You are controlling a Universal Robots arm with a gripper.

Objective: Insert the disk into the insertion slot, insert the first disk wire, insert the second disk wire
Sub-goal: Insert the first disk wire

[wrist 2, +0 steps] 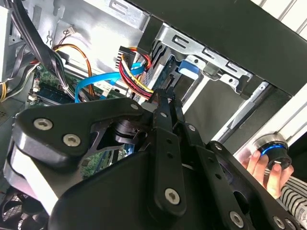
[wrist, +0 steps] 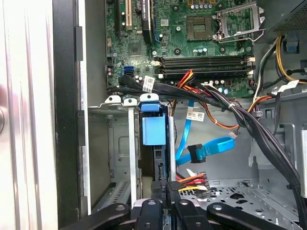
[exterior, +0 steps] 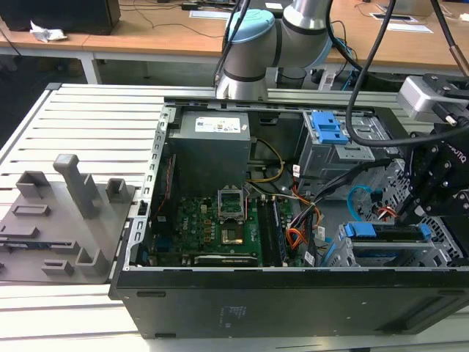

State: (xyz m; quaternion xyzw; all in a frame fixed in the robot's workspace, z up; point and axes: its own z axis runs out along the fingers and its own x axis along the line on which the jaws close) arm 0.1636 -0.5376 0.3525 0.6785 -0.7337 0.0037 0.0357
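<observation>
The disk (exterior: 385, 235), in its blue caddy (wrist: 153, 125), sits inside the insertion slot (wrist: 117, 158), the grey cage at the case's front corner. My gripper (wrist: 168, 190) hangs just behind the disk's rear edge. It is shut on the black plug of the first disk wire (wrist: 192, 181), the orange-red bundle. In the second wrist view the gripper (wrist 2: 162, 98) pinches that plug right beside the caddy (wrist 2: 189, 67), with the first disk wire (wrist 2: 136, 79) trailing back. The second disk wire (wrist: 206, 148), light blue, loops loose next to it, its plug free.
Thick black cable bundles (wrist: 225, 103) cross above the cage toward the motherboard (exterior: 209, 220). Another grey cage with a blue latch plate (exterior: 328, 128) stands at the back. A person's hand (wrist 2: 261, 165) rests on a round button outside the case. A grey fixture (exterior: 55, 220) sits at the exterior view's left.
</observation>
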